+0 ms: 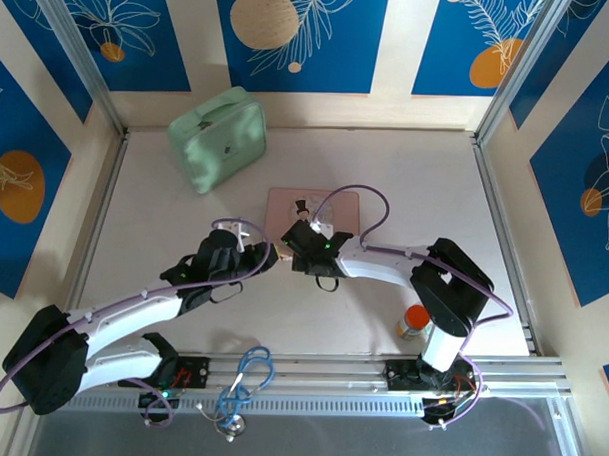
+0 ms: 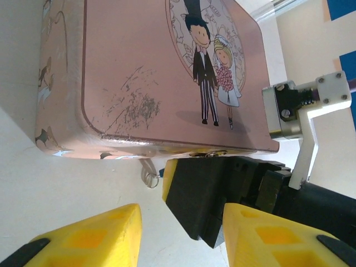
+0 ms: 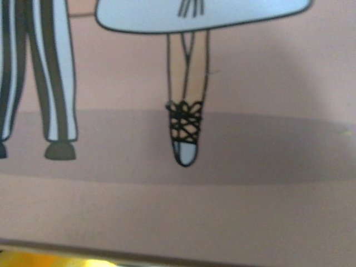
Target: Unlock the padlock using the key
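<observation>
Surface (image 1: pixel 165 203): pale, railed on the L and R edges.

L arm (image 1: pixel 131 317): runs from the near-L corner toward centre. R arm (image 1: pixel 423 277): comes from the near-R side and bends back toward centre.

Green case (image 1: pixel 216 137): zipped, soft-looking, lying toward the far-L corner, well apart from both arms.

Pink tin (image 1: pixel 312 210): approx. mid-surface, lying flat with lid up. Lid shows a cartoon bride + groom, w/ scuff marks on the lid near one corner (L wrist view). Brass-coloured latch (image 2: pixel 208 153) sits on the tin's near edge.

L end effector (image 2: pixel 183 239): yellow fingers (image 2: pixel 94 236) partly open, holding nothing, just off the tin's near-L corner and not touching it.

R end effector (image 2: pixel 206 194): black body pressed up to the tin's near edge, directly under the latch. Fingers about half open, but gap not visible, so cannot tell whether it holds anything. R wrist cam sits v. close over the lid artwork, blurred.

Orange-capped bottle (image 1: pixel 414 320): upright near the near edge, just beside the R arm base.

Blue stethoscope, looped (image 1: pixel 251 371): on the rail at the near edge, btwn the two bases.

Padlock: not positively identified. Small silvery loop (image 2: pixel 149 177) hangs at the tin's near edge, just L of the R end effector. Cannot tell if it belongs to the padlock.
</observation>
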`<state>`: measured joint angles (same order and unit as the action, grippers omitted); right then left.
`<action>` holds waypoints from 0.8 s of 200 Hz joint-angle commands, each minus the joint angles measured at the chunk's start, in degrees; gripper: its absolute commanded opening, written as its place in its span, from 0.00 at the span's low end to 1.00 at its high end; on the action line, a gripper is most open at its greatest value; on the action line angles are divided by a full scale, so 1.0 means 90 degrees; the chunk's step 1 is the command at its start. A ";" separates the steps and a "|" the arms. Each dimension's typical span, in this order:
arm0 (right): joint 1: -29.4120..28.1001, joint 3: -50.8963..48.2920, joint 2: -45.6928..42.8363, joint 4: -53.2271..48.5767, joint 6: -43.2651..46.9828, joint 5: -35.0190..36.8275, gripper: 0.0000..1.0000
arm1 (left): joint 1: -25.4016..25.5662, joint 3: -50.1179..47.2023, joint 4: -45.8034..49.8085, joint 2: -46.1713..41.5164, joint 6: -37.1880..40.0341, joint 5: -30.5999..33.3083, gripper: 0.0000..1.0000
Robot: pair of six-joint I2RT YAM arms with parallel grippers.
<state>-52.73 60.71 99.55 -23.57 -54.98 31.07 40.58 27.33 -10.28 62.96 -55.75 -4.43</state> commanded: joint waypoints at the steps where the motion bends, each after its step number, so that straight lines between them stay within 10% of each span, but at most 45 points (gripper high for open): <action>1: 0.0047 0.0193 0.0090 -0.0007 0.0033 -0.0024 0.54 | 0.0115 -0.0106 -0.0166 -0.0047 -0.0124 0.0072 0.42; 160: 0.0045 0.0525 0.0452 -0.0271 0.0075 -0.0034 0.41 | 0.0296 -0.0234 -0.0427 0.0176 -0.0129 0.0082 0.39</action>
<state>-52.49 63.66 102.35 -24.86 -54.26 30.63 42.44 26.13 -12.62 63.94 -56.75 -4.25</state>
